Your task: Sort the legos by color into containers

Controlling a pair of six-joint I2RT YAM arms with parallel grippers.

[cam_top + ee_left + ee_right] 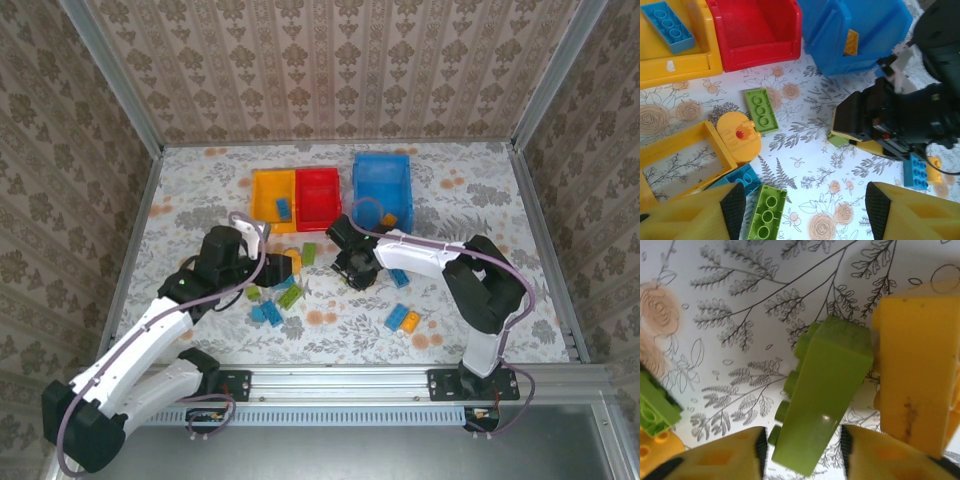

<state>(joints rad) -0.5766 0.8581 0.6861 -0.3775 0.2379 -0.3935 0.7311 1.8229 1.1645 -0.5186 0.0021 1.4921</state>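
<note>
Right hand point(802, 447) closing on lime green lego point(825, 390): glossy, smooth face up, studs sideways, tilted over floral desk point(740, 315). Left hand point(805, 202) released, fingers point(732, 205) wide.

Glossy, smooth plastic is shown by the green lego point(822, 405) and the red bin point(760, 55); the table covering point(480, 205) seems matt.

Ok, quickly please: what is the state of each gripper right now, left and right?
Left gripper: open, jaws wide apart, holding nothing.
Right gripper: closing on a lime green brick.
</note>
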